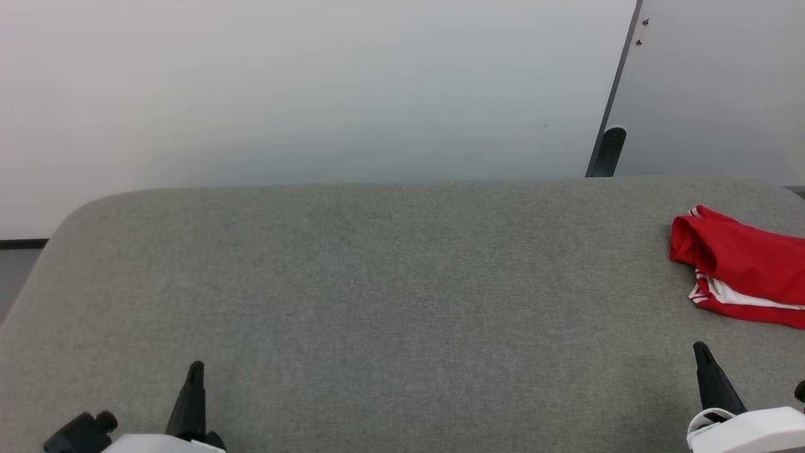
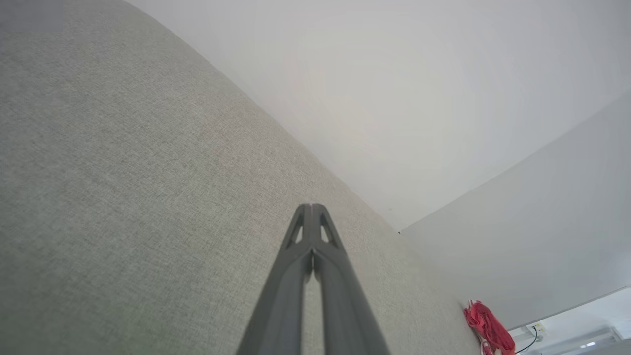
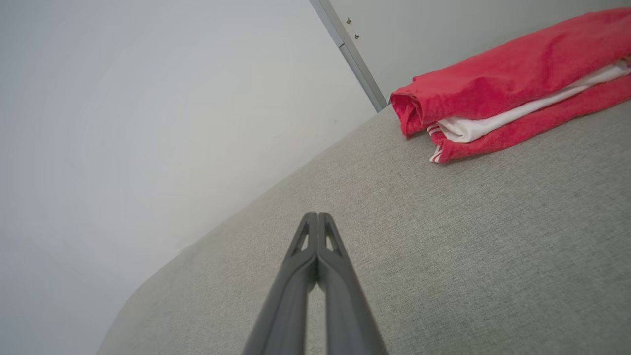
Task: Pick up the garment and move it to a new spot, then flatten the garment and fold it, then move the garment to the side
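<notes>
The garment [image 1: 742,267], red with white sleeve cloth and white stripes showing at its edge, lies folded in a bundle at the far right of the grey fabric surface [image 1: 390,283]. My right gripper [image 1: 699,347] is shut and holds nothing, a short way in front of the bundle. In the right wrist view the garment [image 3: 508,84] lies ahead and to the right of the shut right gripper [image 3: 318,214]. My left gripper [image 1: 197,365] is shut and holds nothing at the lower left, far from the shirt. The left wrist view has the left gripper [image 2: 310,206] shut and the garment [image 2: 485,328] small at the lower right.
A pale wall [image 1: 314,88] rises right behind the surface's rounded back edge. A dark vertical strip [image 1: 613,107] with a black fitting [image 1: 610,151] divides the wall panels at the back right. The cushion's left corner curves off toward the floor [image 1: 19,270].
</notes>
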Motion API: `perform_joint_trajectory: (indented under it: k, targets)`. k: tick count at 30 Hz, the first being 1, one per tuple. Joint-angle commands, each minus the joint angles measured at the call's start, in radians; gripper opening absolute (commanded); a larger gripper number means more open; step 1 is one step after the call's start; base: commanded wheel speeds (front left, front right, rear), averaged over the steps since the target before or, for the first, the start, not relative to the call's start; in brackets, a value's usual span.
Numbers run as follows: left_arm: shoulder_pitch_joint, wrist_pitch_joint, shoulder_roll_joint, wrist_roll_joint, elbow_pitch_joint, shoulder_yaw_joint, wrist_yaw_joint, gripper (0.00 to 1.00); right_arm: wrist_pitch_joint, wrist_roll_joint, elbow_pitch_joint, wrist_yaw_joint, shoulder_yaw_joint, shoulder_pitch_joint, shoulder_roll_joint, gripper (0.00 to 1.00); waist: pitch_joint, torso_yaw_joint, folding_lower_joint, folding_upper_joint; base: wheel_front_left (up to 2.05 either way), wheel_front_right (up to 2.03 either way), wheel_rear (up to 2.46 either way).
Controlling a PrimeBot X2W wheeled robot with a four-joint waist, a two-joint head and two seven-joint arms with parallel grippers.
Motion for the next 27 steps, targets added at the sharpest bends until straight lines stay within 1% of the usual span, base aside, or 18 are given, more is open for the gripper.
perform_joint_trajectory:
  k: [1, 13, 27]
  targets:
    - [-0.031, 0.009, 0.001, -0.035, -0.011, 0.007, -0.007, 0.0, 0.007, 0.038, -0.015, 0.0, -0.007, -0.028, 0.001, 0.0, 0.001, 0.0, 0.0, 0.0, 0.0, 0.0, 0.0]
    - [-0.05, 0.048, -0.019, -0.163, -0.008, 0.015, -0.009, 0.0, 0.04, 0.19, -0.018, 0.0, -0.018, -0.04, 0.018, 0.0, 0.009, 0.001, 0.0, 0.0, 0.0, 0.0, 0.0]
    - [-0.069, 0.086, -0.037, -0.287, -0.005, 0.022, -0.01, 0.0, 0.07, 0.332, -0.021, 0.0, -0.026, -0.05, 0.037, 0.0, 0.018, 0.002, 0.0, 0.0, 0.0, 0.0, 0.0]
